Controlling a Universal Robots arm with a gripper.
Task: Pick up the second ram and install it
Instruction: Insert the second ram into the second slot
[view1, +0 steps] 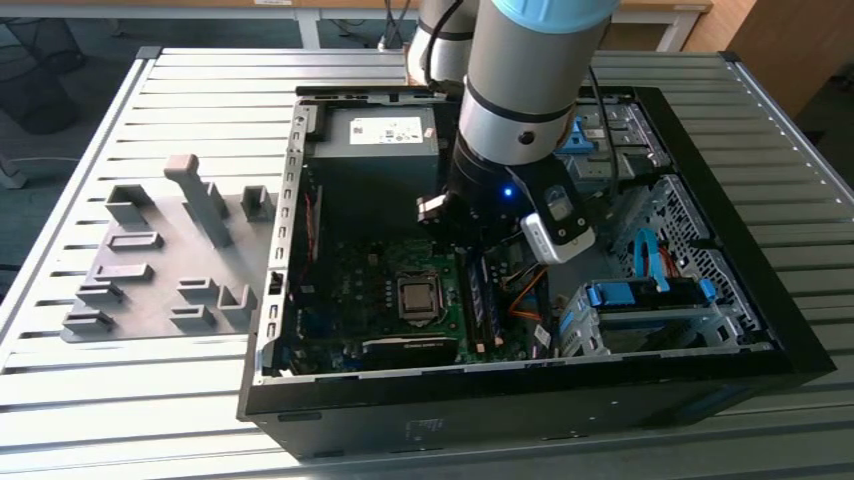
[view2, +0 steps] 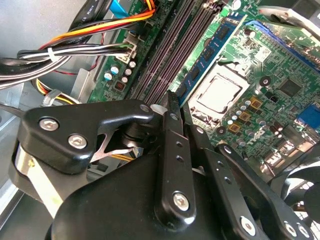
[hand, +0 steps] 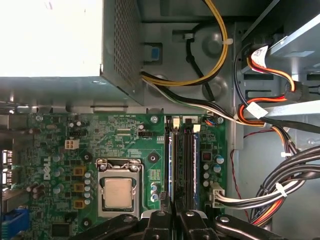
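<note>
Several pale grey holder blocks (view1: 207, 205) stand at the exterior view's left. Further right, inside the open case (view1: 534, 420), the gripper (view2: 176, 107) hangs pressed together with nothing seen in its grip, just above the memory slots. There one stick, which I take for the second ram (hand: 170, 165), stands in the slot nearest the processor socket (hand: 119, 192). If that stick is only half seated, a push off its line could tilt it or strain the latches. Both wrist views show the slots plainly, while the exterior view, with the arm partly across them, alone takes in the blocks.
</note>
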